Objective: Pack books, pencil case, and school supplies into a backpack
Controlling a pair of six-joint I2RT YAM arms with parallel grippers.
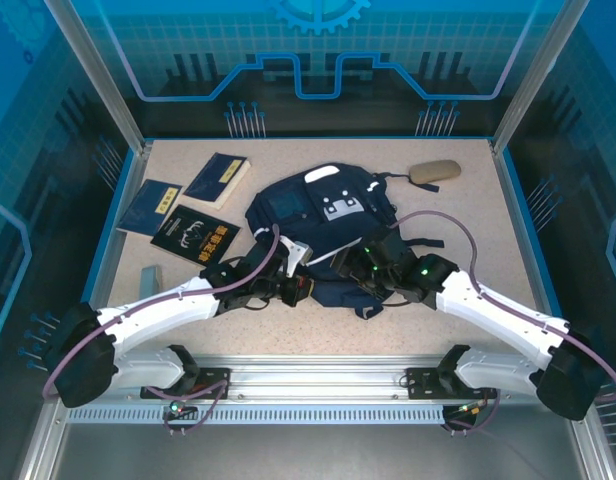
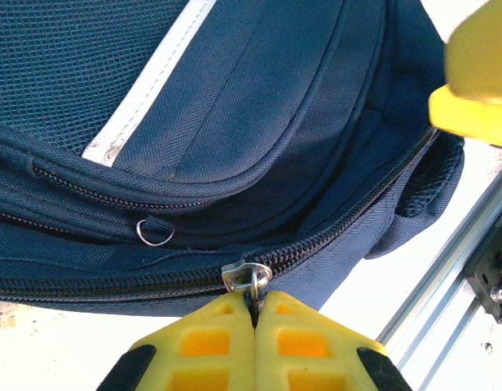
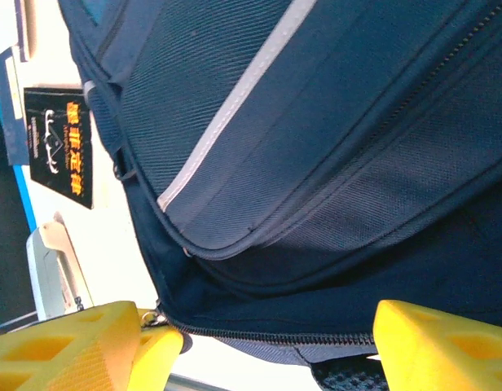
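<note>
The navy backpack (image 1: 318,212) lies flat in the middle of the table, white stripe (image 2: 145,81) up. My left gripper (image 2: 255,305) is shut on the metal zipper pull (image 2: 248,275) at the backpack's near edge; the zipper (image 2: 112,285) looks closed on both sides of it. My right gripper (image 3: 255,350) is open, its yellow fingers (image 3: 446,342) wide apart on either side of the same zipper edge (image 3: 275,336). Two navy books (image 1: 217,180) (image 1: 148,205) and a black book (image 1: 195,236) lie to the left. The tan pencil case (image 1: 434,172) rests at the back right.
A small grey block (image 1: 150,275) sits near the left arm's forearm. Blue walls and metal posts (image 1: 98,90) ring the table. The rail (image 1: 318,385) with both arm bases runs along the near edge.
</note>
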